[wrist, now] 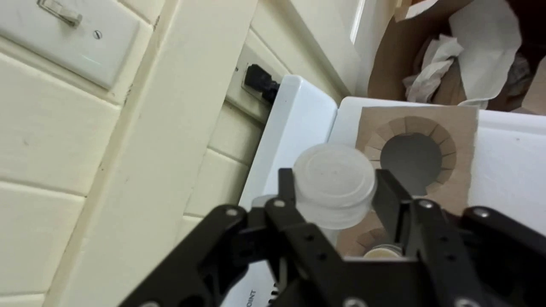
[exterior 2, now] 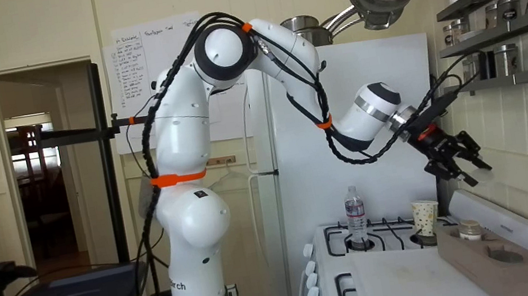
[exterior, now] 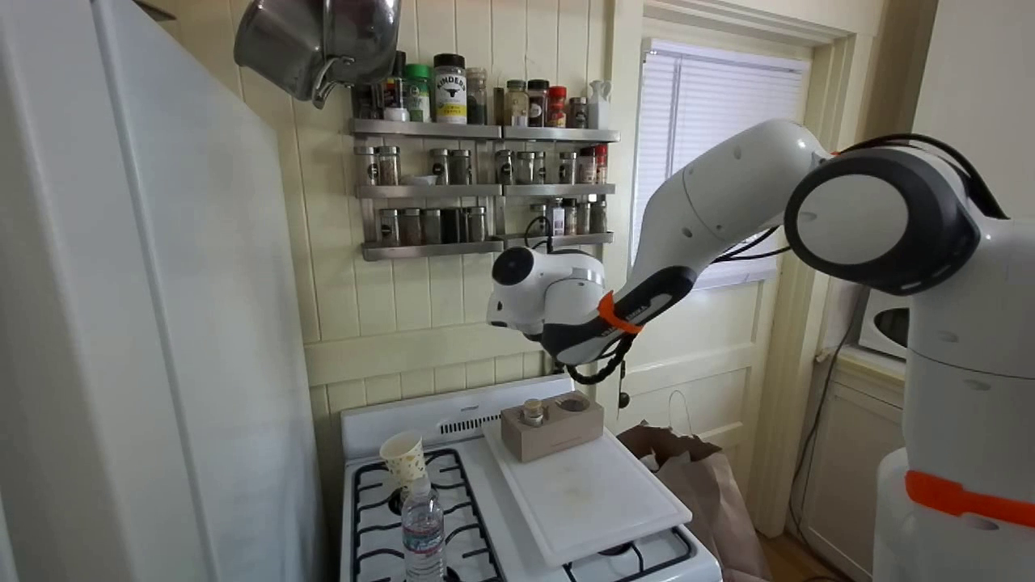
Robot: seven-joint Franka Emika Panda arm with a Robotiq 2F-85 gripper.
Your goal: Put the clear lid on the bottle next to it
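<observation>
My gripper (wrist: 334,175) is shut on the clear lid (wrist: 335,187), a translucent whitish cap held between the two fingertips in the wrist view. The bottle (exterior 2: 470,231), small and clear with a pale yellowish top, stands upright in a hole of the brown block in both exterior views. Part of that top (wrist: 382,251) also shows low in the wrist view, partly covered by the gripper. Seen in an exterior view, the gripper (exterior 2: 481,175) tilts downward near the wall, well above the block and apart from the bottle. The arm's wrist hides gripper and lid in an exterior view.
The brown block (exterior: 558,440) has a second, vacant hole and sits on a white board (exterior: 586,501) over the stove. A labelled water bottle (exterior 2: 355,213) and a patterned cup (exterior 2: 425,217) stand on the burners. Shelves (exterior: 428,252) with spice jars line the wall.
</observation>
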